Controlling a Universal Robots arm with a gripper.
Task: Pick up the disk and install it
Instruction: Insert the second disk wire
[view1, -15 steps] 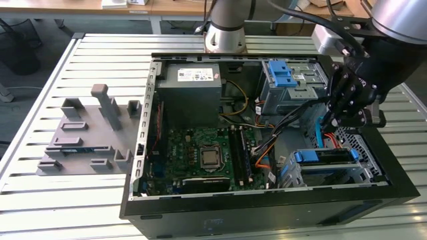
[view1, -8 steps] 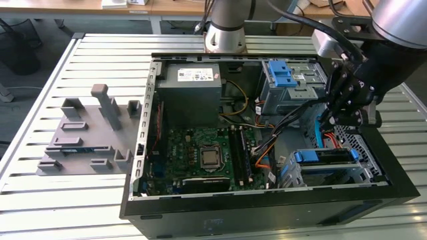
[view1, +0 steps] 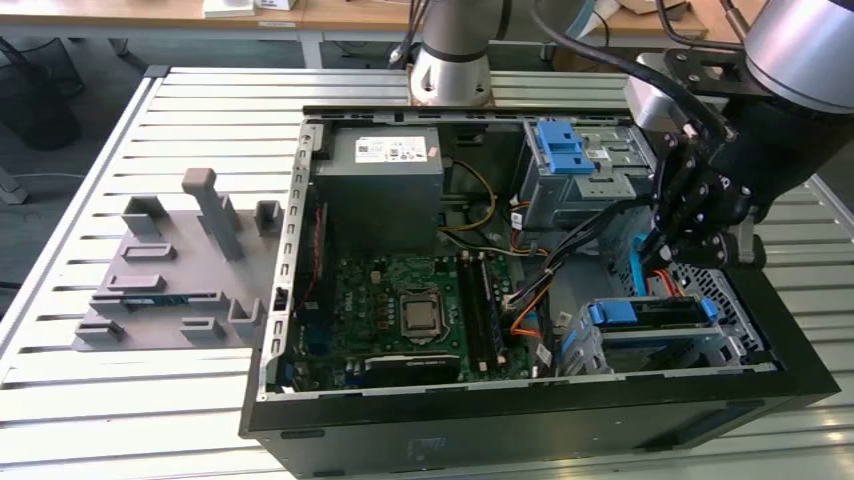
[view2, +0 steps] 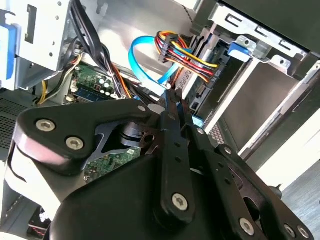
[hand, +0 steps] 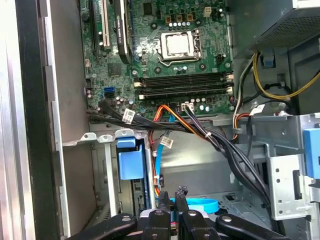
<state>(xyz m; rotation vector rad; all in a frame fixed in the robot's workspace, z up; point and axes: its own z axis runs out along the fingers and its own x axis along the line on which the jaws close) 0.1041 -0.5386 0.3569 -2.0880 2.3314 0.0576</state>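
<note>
Hovering inside the case (view1: 534, 425), my gripper (view2: 172, 97) has its fingers nearly together and holds the blue cable. I judge the disk (view1: 654, 312) already seated in its bay at the case's front corner; install looks near complete.

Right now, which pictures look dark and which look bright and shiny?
In the exterior view, light glares off the slatted metal table, while the computer case's front is dark. In the second wrist view, the black gripper looms dark and a little soft. In the first wrist view, the motherboard is evenly lit.
</note>
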